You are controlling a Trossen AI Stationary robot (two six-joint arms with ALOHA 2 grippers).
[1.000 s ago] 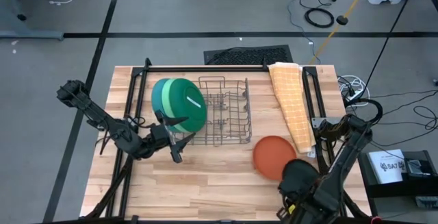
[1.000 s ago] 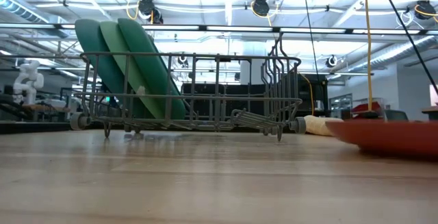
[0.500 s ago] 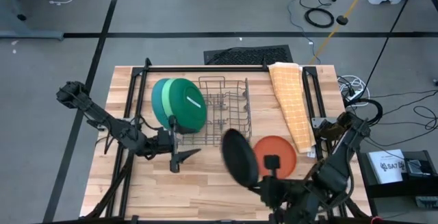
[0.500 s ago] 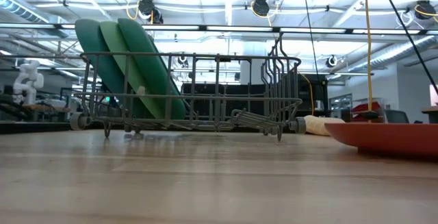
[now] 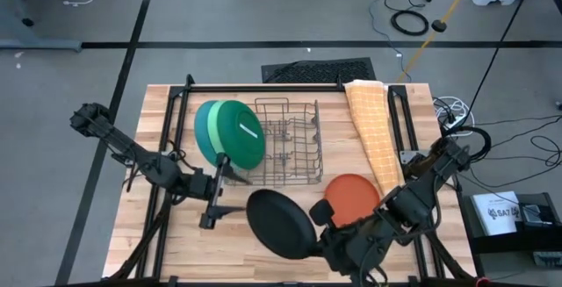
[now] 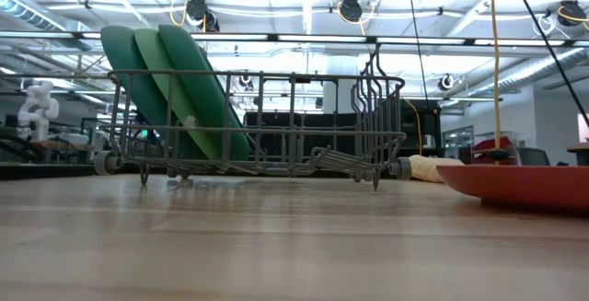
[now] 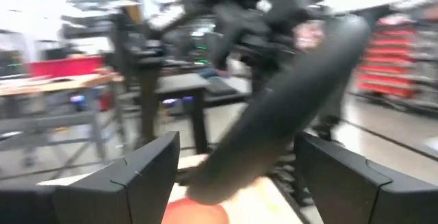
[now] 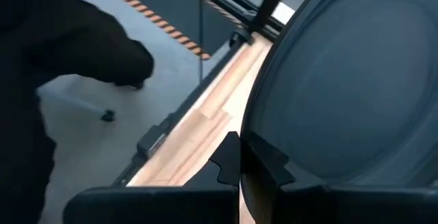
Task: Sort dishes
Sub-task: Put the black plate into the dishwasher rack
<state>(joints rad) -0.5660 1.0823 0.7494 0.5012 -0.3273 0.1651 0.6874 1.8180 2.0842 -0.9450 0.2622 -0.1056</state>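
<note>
Gripping the black plate [image 5: 280, 224] by its rim, the right gripper [image 5: 323, 232] carries it above the table's [image 5: 255, 265] near edge. Just left, the left gripper [image 5: 215, 201] hangs with fingers spread, holding nothing. Right of the black plate, the orange plate [image 5: 353, 198] lies flat. Farther back, the light green [image 6: 150, 85], teal [image 6: 124, 66] and dark green [image 6: 202, 89] plates lean in the wire rack [image 5: 288, 142].

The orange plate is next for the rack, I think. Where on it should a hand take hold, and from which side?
Take the orange plate by its rim: it lies flat, and the low view shows the rim flaring clear of the table, leaving room for a finger beneath. Come from the side facing the rack; the checked cloth crowds the opposite edge.
</note>
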